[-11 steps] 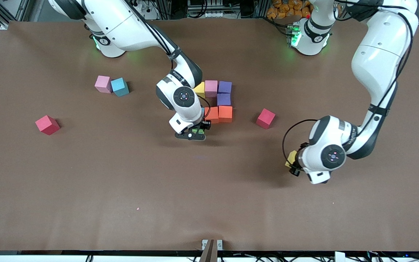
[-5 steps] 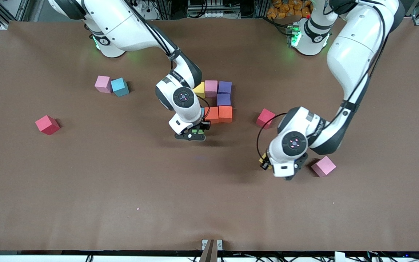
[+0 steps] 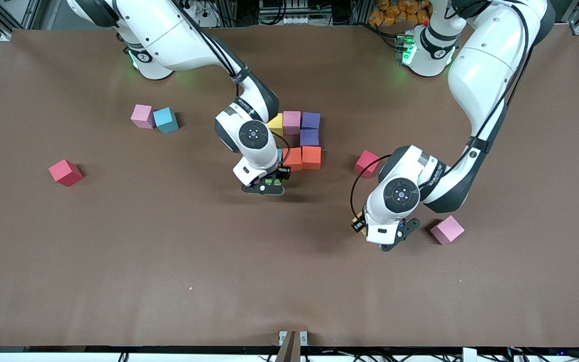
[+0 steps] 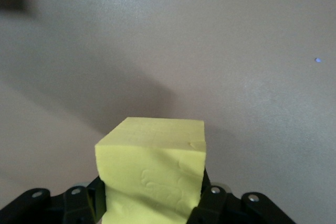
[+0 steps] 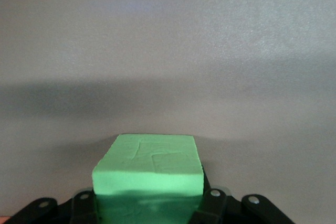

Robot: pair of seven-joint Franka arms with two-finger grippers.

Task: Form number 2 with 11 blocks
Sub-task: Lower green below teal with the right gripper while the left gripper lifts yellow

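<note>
Brown tabletop [image 3: 118, 261] fills the front view, with a partial number 2 [image 3: 300, 140] near its middle. Visible in that cluster are a yellow block [image 3: 276, 124], a pink one [image 3: 291, 121], two purple ones [image 3: 310, 127] and two orange ones [image 3: 305, 157]; the right arm's wrist covers part of it, so any more there cannot be told.

The right end effector [image 3: 268, 183] sits low at the cluster's nearer edge with a green block [image 5: 148, 178] between its fingers; whether it grips or is letting go, I cannot tell. The left end effector [image 3: 377, 232] is clenched on a second yellow block [image 4: 152, 177], over bare tabletop toward the left arm's end.

Loose blocks remain: a pink [image 3: 142, 115] and a blue [image 3: 165, 119] touching, and a red [image 3: 66, 172], all toward the right arm's end; another red [image 3: 367, 163] beside the left arm; another pink [image 3: 447, 229] near the left end effector.

By my reckoning the digit is about half built: the lower-left block and the bottom are left.
</note>
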